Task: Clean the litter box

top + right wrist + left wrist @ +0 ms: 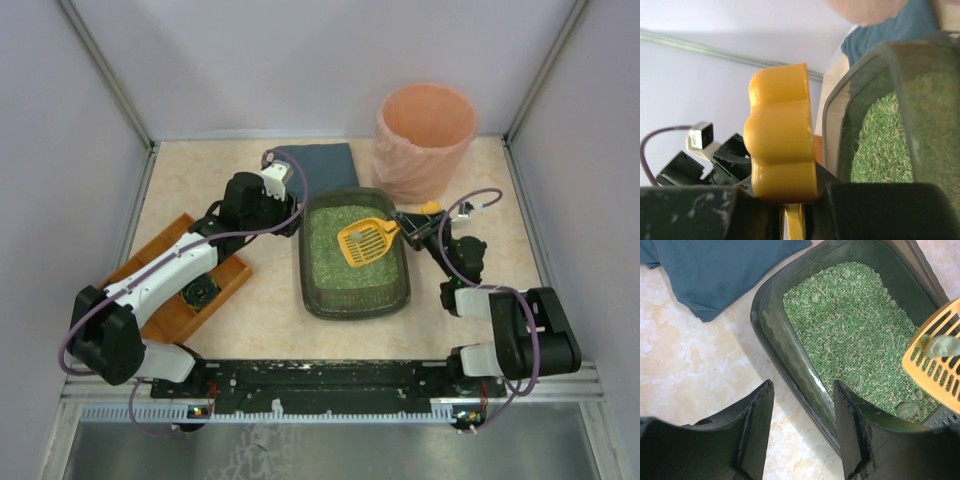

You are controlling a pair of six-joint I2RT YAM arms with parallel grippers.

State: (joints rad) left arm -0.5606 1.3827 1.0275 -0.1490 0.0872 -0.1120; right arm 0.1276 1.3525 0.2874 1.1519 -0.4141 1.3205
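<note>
The dark grey-green litter box [306, 283] sits mid-table with green litter inside; its rim shows in the left wrist view [771, 325] and the right wrist view [840, 107]. My right gripper [412, 227] is shut on the handle of a yellow slotted scoop [367, 241], held over the litter with a grey-green clump [943, 346] on it. The handle's end stands in the middle of the right wrist view [782, 137]. Another clump [908, 410] lies in the litter. My left gripper [802, 432] is open and empty, held in the air by the box's left rim.
A tall peach round bin [423, 140] stands at the back right. A dark blue cloth [318, 165] lies behind the box. An orange-brown wooden tray [175, 290] holding a small dark object [200, 292] lies at the left under the left arm.
</note>
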